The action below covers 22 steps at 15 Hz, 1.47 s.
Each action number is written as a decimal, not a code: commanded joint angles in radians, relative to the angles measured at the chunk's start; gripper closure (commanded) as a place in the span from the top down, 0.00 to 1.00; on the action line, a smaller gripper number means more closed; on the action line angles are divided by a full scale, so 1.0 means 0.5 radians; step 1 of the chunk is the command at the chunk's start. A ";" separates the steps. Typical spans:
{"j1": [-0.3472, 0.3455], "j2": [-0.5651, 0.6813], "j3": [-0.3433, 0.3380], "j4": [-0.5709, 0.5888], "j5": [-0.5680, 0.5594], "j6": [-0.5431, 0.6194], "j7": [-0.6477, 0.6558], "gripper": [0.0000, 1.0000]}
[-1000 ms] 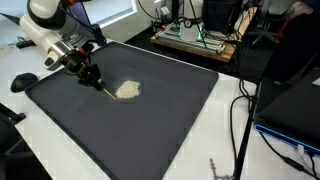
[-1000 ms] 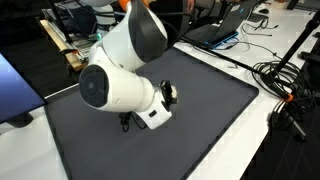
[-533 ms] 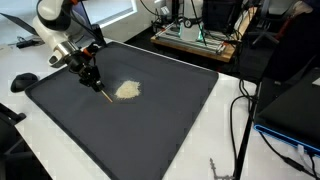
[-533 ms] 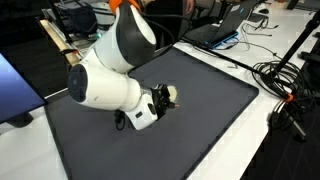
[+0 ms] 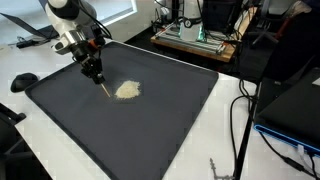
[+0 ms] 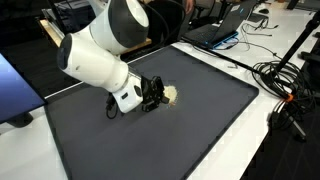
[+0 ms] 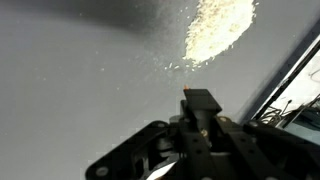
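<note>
Dark mat covers a white table. Gripper, fingers pinched shut on a thin stick, hangs just beside a pale grain pile. The pile lies mid-mat, just ahead of the stick's tip.

Lab or office workspace, white desks, laptop, tangled cables, electronics rack, computer mouse

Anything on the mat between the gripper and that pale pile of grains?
Nothing visible. Between the gripper and the pile lies only bare dark mat with a few stray grains, in the wrist view too.
</note>
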 commanded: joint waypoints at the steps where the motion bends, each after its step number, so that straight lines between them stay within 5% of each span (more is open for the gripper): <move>1: 0.047 -0.343 -0.072 -0.477 0.165 0.179 -0.160 0.03; 7: 0.160 -0.780 -0.152 -1.079 0.473 0.436 -0.429 0.03; 14: 0.505 -1.335 -0.273 -1.766 0.938 0.961 -0.616 0.03; 22: 0.734 -1.702 -0.108 -2.134 0.711 1.619 -0.330 0.03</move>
